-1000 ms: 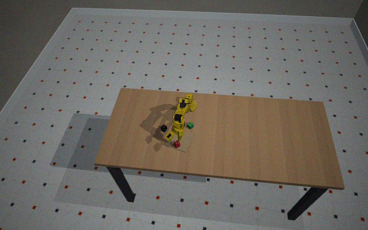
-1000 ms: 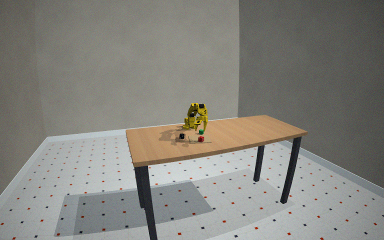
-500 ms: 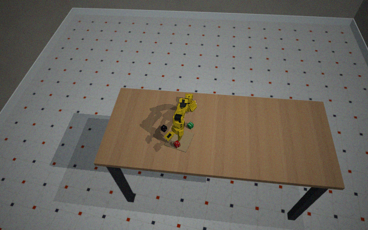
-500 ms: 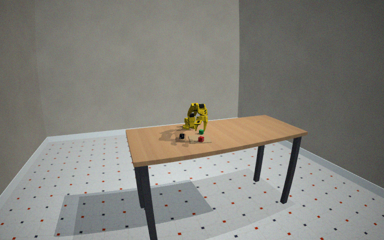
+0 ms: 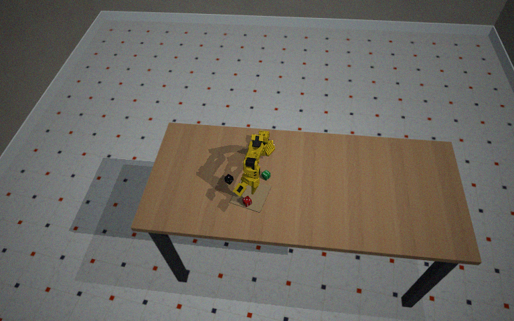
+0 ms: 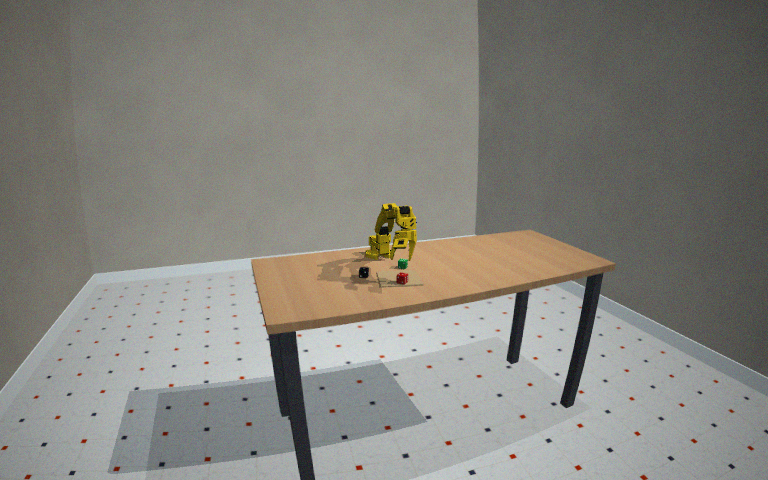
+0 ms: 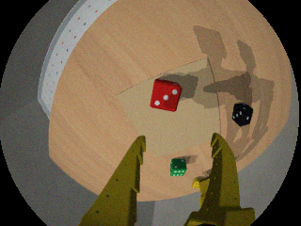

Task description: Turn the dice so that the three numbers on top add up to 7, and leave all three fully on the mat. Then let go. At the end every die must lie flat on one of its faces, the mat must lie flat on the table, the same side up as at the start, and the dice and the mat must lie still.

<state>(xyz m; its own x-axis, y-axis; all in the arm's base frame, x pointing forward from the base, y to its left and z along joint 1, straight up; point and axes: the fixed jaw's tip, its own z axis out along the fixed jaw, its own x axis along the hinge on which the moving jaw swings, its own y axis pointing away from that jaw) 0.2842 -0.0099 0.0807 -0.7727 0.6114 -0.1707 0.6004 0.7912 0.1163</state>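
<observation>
- Light-brown wooden table (image 5: pixel 360 189) (image 6: pixel 481 271) (image 7: pixel 108 52): in the top view its near long edge lies closest, above dark square-section legs.
- Red die with white pips (image 5: pixel 247 200) (image 6: pixel 402 277) (image 7: pixel 166 95): on the thin tan mat (image 5: pixel 262 194) (image 6: pixel 416 280) (image 7: pixel 183 127), towards the mat's side nearest that long edge. It shows three on top.
- The mat sits nearer the table's left short edge than its right one.
- Black die with white pips (image 5: pixel 229 178) (image 6: pixel 363 272) (image 7: pixel 242 114): off the mat, on the side towards the left short edge. I cannot tell its top number.
- Yellow pincer (image 5: pixel 245 193) (image 6: pixel 400 258) (image 7: pixel 179 137): fingers apart, nothing held between them, raised above the table.
- Green die with white pips (image 5: pixel 266 174) (image 6: pixel 402 263) (image 7: pixel 178 167): off the mat, on the side towards the far long edge.
- Yellow arm with black motors (image 5: pixel 251 153) (image 6: pixel 405 219): stands near the far long edge, closer to the far left corner than the far right.

The gripper (image 5: pixel 245 193) (image 6: pixel 401 259) (image 7: pixel 179 137) is shifting slightly sideways over the table (image 5: pixel 340 189) (image 6: pixel 481 266) (image 7: pixel 99 141), toward the green die's (image 5: pixel 266 174) (image 6: pixel 402 263) (image 7: pixel 178 168) side
</observation>
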